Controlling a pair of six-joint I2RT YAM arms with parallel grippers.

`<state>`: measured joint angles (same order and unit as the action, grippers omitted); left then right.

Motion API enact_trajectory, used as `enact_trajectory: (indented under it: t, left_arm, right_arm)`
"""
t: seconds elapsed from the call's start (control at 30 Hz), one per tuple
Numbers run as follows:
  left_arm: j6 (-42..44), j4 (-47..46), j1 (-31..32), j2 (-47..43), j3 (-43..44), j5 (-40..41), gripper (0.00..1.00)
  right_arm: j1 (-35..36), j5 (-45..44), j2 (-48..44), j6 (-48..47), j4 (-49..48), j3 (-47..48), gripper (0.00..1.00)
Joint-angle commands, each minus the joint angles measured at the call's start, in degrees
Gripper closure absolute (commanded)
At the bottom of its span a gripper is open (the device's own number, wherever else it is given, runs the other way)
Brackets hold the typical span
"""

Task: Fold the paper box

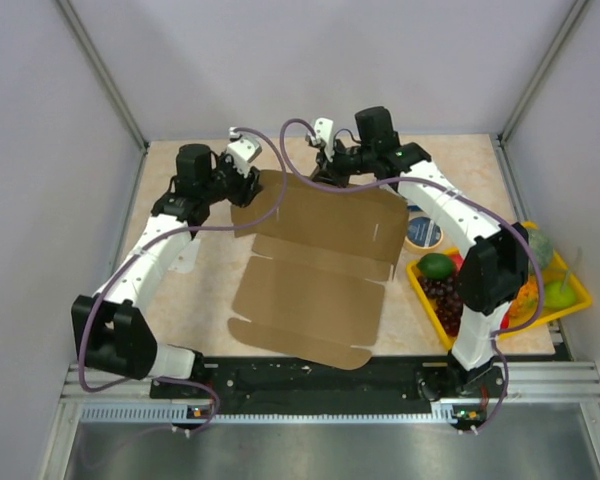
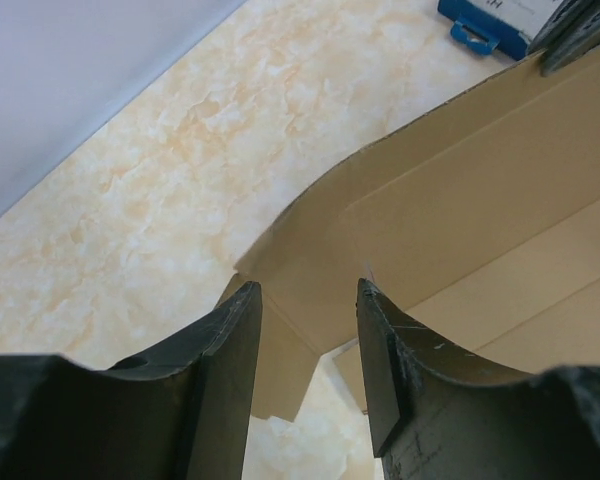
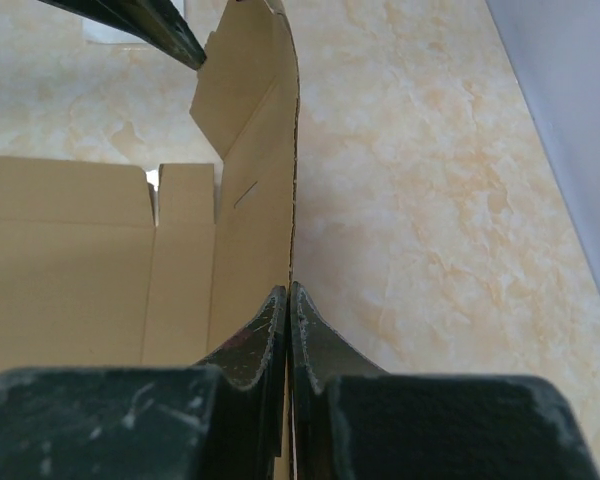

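Lying open across the middle of the tabletop (image 1: 205, 300) is one paper box (image 1: 315, 270), a single brown die-cut sheet that is mostly flat, with only its far flap lifted off the surface and standing on edge. Two arms reach over it to that raised flap, one at its left end, the other near its middle. The right pincer (image 3: 288, 292) is clamped on the flap's thin upper edge, its two fingers pressed together with the cardboard between them. The left pincer (image 2: 310, 290) sits at the flap's left end with its two fingers apart; the card's rounded corner shows in the gap, and I cannot tell whether either finger touches it. Just beside the sheet's right edge lies one round blue-rimmed disc (image 1: 422, 233). Further right, one yellow tray (image 1: 578, 290) holds one bunch of dark grapes (image 1: 443, 297) and one green fruit (image 1: 436, 265) among other produce.
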<state>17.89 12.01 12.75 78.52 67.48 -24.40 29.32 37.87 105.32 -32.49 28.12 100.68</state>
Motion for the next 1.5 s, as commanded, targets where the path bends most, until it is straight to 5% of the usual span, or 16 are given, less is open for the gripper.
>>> enact_trajectory:
  t: [0.0, 0.17, 0.37, 0.77, 1.1, 1.2, 1.3, 1.47]
  left_arm:
    - [8.3, 0.9, 0.2, 3.0, 5.5, -2.6, 0.52]
    - [9.6, 1.9, 0.2, 6.7, 9.1, -4.7, 0.53]
    - [9.2, 1.2, -0.4, 5.8, 10.1, 1.8, 0.57]
    - [10.0, 23.8, -4.0, 13.1, 25.2, -17.2, 0.51]
    - [10.1, 21.5, -4.0, 15.6, 23.0, -19.8, 0.5]
    - [10.1, 19.5, -4.0, 16.6, 22.3, -19.9, 0.56]
    - [8.4, 17.4, -3.9, 16.4, 21.8, -19.4, 0.75]
    - [3.4, 4.6, -3.3, 9.7, 11.5, -16.4, 0.93]
  right_arm:
    - [-0.9, 4.0, 0.9, -1.8, 1.0, 3.6, 1.0]
    - [-1.1, 4.8, 1.2, -2.2, 1.8, 3.6, 1.0]
    - [-1.4, 5.1, 1.5, -2.4, 2.2, 3.9, 1.0]
    - [-1.4, 5.0, 2.2, -2.1, 2.6, 5.4, 1.0]
    - [-1.5, 6.7, 2.3, -1.6, 3.2, 6.7, 1.0]
    - [-1.5, 6.7, 2.7, -1.0, 3.2, 7.2, 1.0]
    - [-1.5, 5.0, 3.2, -0.6, 3.1, 7.5, 1.0]
    - [0.2, -4.8, 3.8, -0.9, 2.8, 6.9, 1.0]
